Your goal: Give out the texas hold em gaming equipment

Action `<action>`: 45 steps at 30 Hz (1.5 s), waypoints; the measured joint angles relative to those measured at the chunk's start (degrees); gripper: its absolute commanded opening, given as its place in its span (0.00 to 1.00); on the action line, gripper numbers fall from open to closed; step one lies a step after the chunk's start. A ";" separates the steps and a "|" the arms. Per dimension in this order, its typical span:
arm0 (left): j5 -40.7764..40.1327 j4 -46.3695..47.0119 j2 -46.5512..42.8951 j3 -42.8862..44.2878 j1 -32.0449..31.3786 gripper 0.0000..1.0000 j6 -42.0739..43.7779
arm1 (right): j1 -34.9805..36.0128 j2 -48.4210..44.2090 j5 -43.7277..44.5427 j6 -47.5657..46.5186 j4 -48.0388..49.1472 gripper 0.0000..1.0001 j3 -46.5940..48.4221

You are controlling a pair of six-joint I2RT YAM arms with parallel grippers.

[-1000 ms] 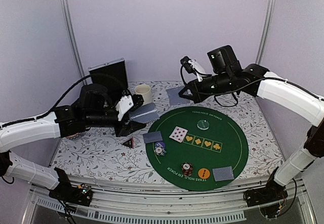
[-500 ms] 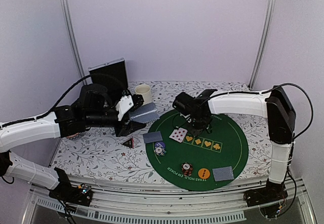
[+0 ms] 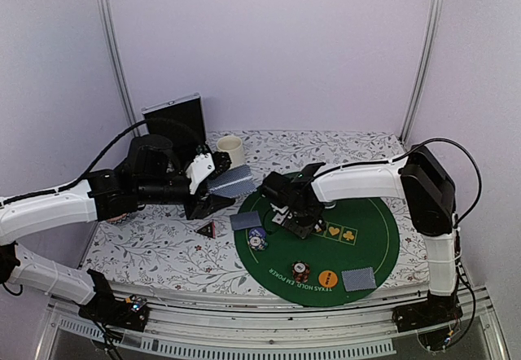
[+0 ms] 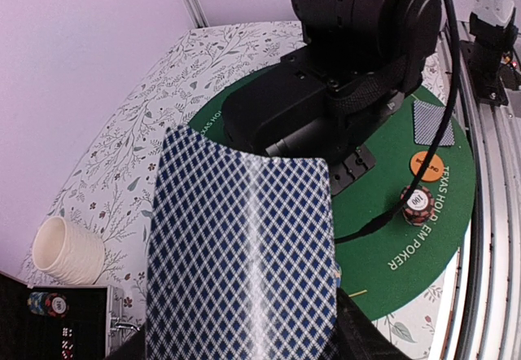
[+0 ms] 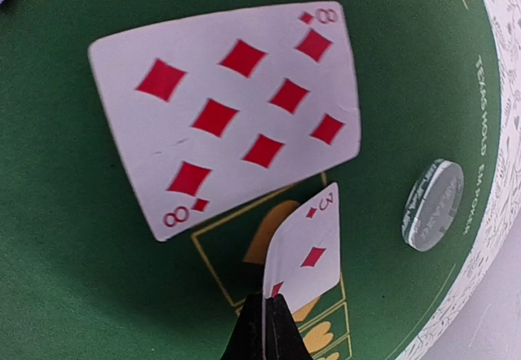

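Dealing looks partly done: chips (image 3: 300,271) and face-down cards (image 3: 359,278) sit at the mat's (image 3: 374,221) left and near edges, the eight (image 5: 228,116) lies face up, the right gripper's (image 5: 266,301) jaws pinch the three (image 5: 308,246) beside it, and the left gripper's (image 3: 218,187) jaws clamp the deck (image 4: 244,254) over the table's (image 3: 163,246) left side, with more cards apparently left to deal.

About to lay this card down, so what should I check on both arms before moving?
1. Grip: right gripper pinches the three of diamonds card by its edge: ok.
2. Neighbour: face-up eight of diamonds card lies flat on the round green felt mat: ok.
3. Landing spot: yellow-outlined suit box under the held card, partly hidden: cannot tell.
4. Clearance: pale green round chip sits apart from the held card: ok.
5. Height of held card above mat: cannot tell.
6. Other arm: left gripper holds the blue-checked deck of cards: ok.
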 measured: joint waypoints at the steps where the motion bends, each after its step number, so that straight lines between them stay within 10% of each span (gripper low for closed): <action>1: 0.00 0.00 0.00 0.00 0.00 0.52 0.02 | 0.20 0.02 -0.74 -0.76 0.68 0.02 -0.48; 12: 0.02 -0.02 -0.04 0.00 0.00 0.52 0.02 | -0.98 0.98 -3.85 -5.57 3.74 0.03 -0.94; 23: 0.09 0.00 -0.04 0.00 0.00 0.52 0.02 | -1.86 -1.81 -8.70 -6.93 5.75 1.00 -2.60; 36: 0.35 0.00 -0.48 0.00 0.00 0.52 0.09 | -5.99 -31.41 -35.52 -4.68 26.16 0.99 -10.43; 45: 0.48 -0.02 -0.68 0.00 0.00 0.52 0.20 | -6.43 -25.49 -54.18 9.84 48.41 0.99 -10.97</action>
